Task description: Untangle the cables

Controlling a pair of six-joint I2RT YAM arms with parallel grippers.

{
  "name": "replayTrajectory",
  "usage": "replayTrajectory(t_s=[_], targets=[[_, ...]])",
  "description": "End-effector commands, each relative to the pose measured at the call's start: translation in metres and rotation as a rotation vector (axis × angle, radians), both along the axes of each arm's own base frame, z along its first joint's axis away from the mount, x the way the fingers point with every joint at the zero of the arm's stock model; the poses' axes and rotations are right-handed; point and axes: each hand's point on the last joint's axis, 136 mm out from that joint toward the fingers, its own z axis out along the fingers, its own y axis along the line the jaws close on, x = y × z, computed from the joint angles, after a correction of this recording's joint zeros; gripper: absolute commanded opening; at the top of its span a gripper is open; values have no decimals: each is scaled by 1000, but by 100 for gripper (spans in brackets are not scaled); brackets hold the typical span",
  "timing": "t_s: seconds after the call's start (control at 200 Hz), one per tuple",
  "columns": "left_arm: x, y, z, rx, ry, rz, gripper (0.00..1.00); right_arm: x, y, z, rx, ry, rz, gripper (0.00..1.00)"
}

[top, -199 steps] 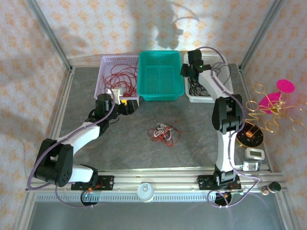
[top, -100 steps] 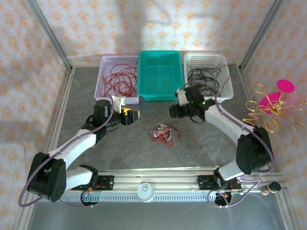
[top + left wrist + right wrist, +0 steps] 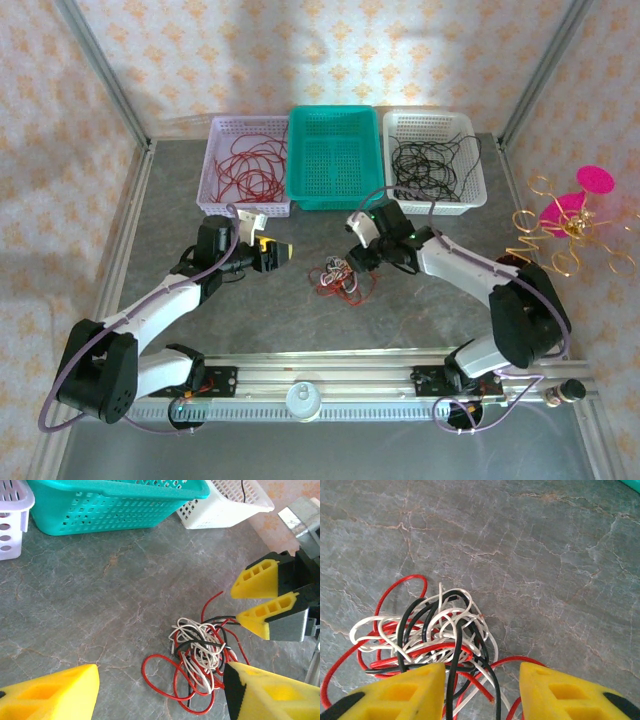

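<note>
cables knotted | right tool parted above | left tool parted

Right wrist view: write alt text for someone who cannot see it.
A knotted clump of red, white and black cables lies on a grey marbled table. The open right end effector frames its lower edge, a black strand between the yellow fingers.

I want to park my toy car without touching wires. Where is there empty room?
Bare table lies between the cables and the front rail, and left of the left arm. The teal basket is empty too. Crowded: around the cables, with the left gripper and right gripper on either side.
</note>
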Motion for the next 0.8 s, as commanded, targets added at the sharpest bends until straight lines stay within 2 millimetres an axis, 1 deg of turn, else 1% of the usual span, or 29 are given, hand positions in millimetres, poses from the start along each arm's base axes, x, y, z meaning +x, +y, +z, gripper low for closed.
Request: replayTrajectory(t_s=[0.0,0.145,0.225,0.28,0.325,0.39,0.425,0.496,0.666,0.796], targets=[[-2,-7,11,-12,-29,-38,68,-2,7,9,17,-5,69,43],[0,-8,14,-12,-39,-38,68,-14,6,7,16,27,101,47],[0,-9,15,-11,-41,-38,68,-17,4,5,3,45,110,46],[1,-10,16,-10,-42,-40,68,-19,3,1,-11,59,118,44],[2,-11,17,-11,-45,-42,68,-20,2,-3,-25,68,119,39],[4,-13,19,-12,-47,-46,68,-16,-1,-7,-51,59,111,24],[5,-14,20,-11,-50,-49,68,-13,-3,-7,-58,47,101,19],[8,-17,25,-11,-59,-56,68,-9,-1,5,-42,2,100,13],[12,-26,39,-20,-84,-84,68,1,7,58,21,-93,104,0],[12,-40,62,-63,-131,-142,68,-3,16,93,69,-113,141,0]])
